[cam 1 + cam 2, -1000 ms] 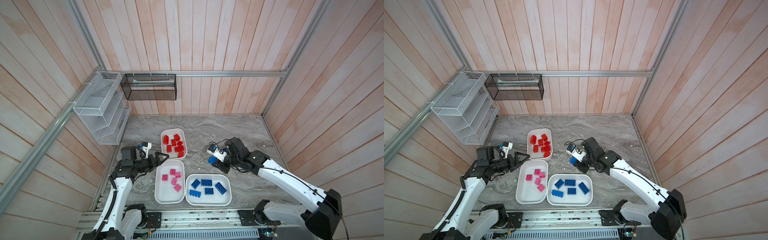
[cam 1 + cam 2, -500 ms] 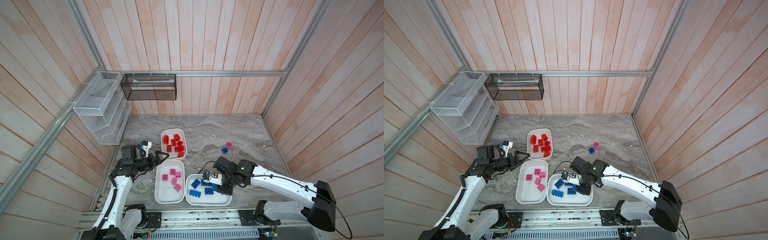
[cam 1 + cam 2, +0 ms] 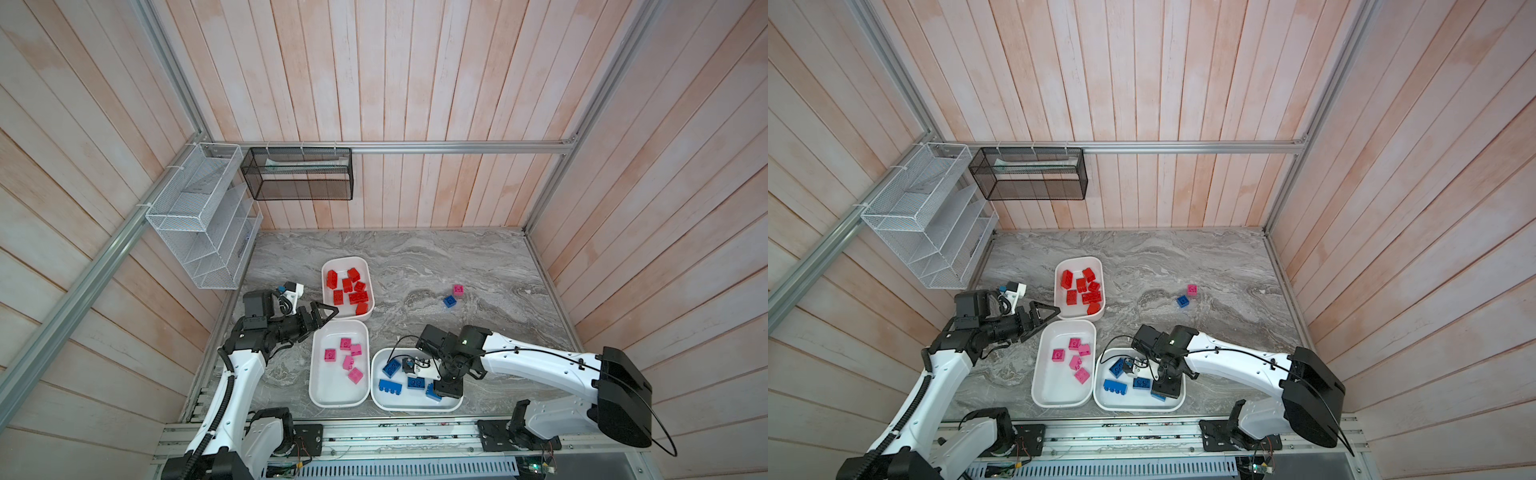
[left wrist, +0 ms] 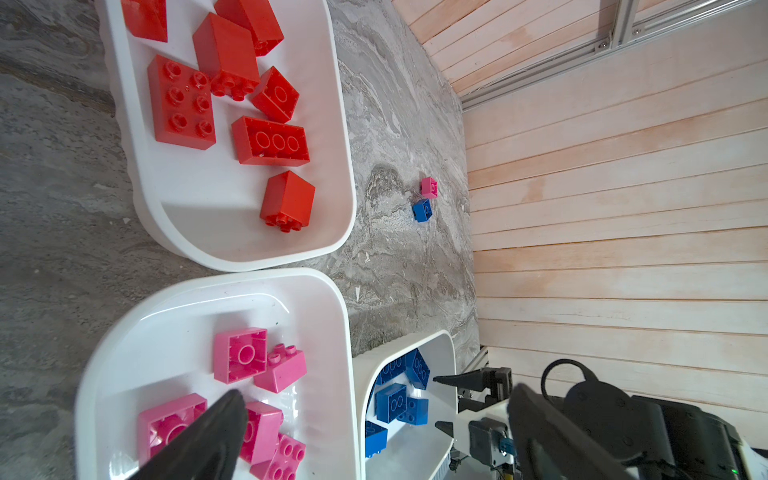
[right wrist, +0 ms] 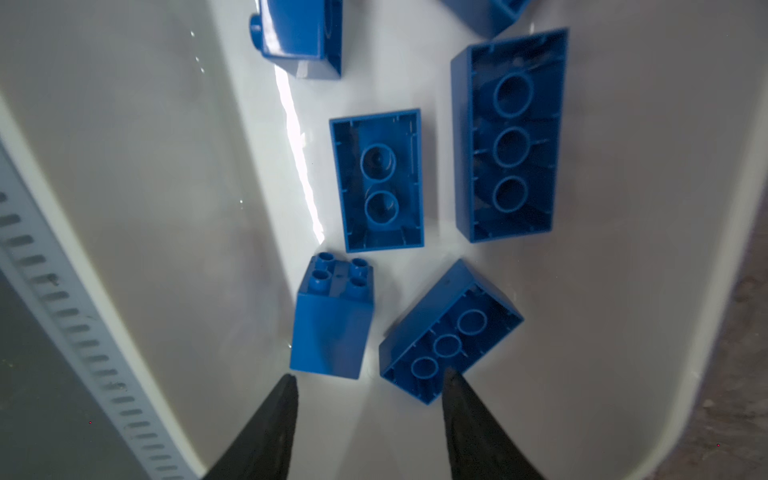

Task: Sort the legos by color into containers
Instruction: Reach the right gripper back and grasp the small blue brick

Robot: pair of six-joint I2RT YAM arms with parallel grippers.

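left gripper (image 3: 328,311): jaws spread wide, empty, beside the near end of the red tub (image 3: 328,266) | pink tub (image 3: 338,401): five pink legos inside | right gripper (image 5: 368,380): jaws apart, holding nothing, over the blue tub (image 3: 415,406), square blue lego (image 5: 332,328) lying just past its tips | loose blue lego (image 3: 449,301) and pink lego (image 3: 458,289): touching, on the table (image 3: 478,266).

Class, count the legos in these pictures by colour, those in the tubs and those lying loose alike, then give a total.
red legos: 7
pink legos: 6, one of them loose
blue legos: 7, one of them loose
Total: 20
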